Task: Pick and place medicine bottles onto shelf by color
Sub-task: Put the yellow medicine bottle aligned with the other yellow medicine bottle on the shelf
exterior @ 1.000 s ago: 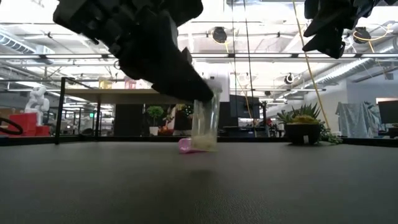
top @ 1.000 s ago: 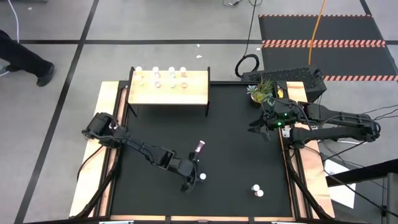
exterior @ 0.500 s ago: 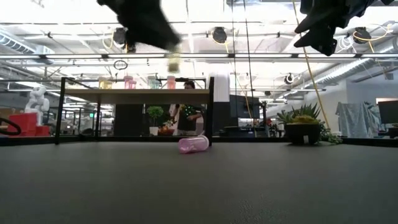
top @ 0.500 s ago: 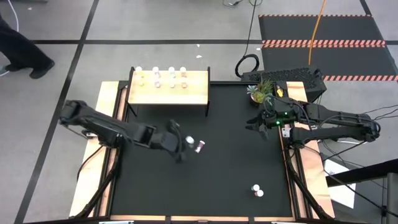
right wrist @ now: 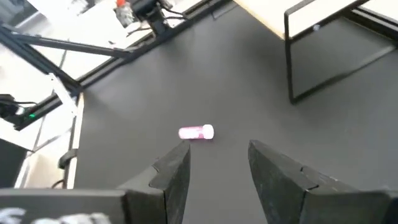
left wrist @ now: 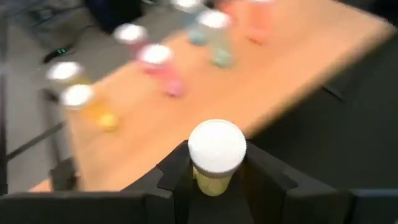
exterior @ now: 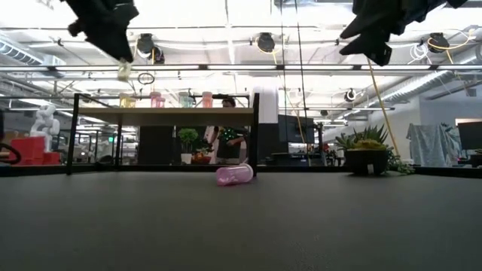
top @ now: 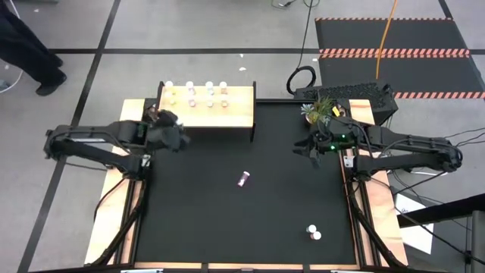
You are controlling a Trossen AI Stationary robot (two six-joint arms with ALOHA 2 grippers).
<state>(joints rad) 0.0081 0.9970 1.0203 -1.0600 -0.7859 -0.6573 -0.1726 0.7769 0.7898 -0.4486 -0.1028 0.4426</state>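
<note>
Jaws of the left gripper (left wrist: 214, 180) clamp a yellowish white-capped bottle (left wrist: 216, 155) beside the shelf (top: 235, 114); right gripper (right wrist: 217, 165) jaws hang open above the counter (top: 280, 205), facing a pink bottle (right wrist: 197, 132).

Yellowish white-capped bottle (left wrist: 216, 155) upright in jaws beside shelf (top: 204, 108); pink bottle (top: 242, 180) lying mid-table.

Two matte black jointed arms, blocky angular hands, green indicator light on right arm (top: 339, 139)
</note>
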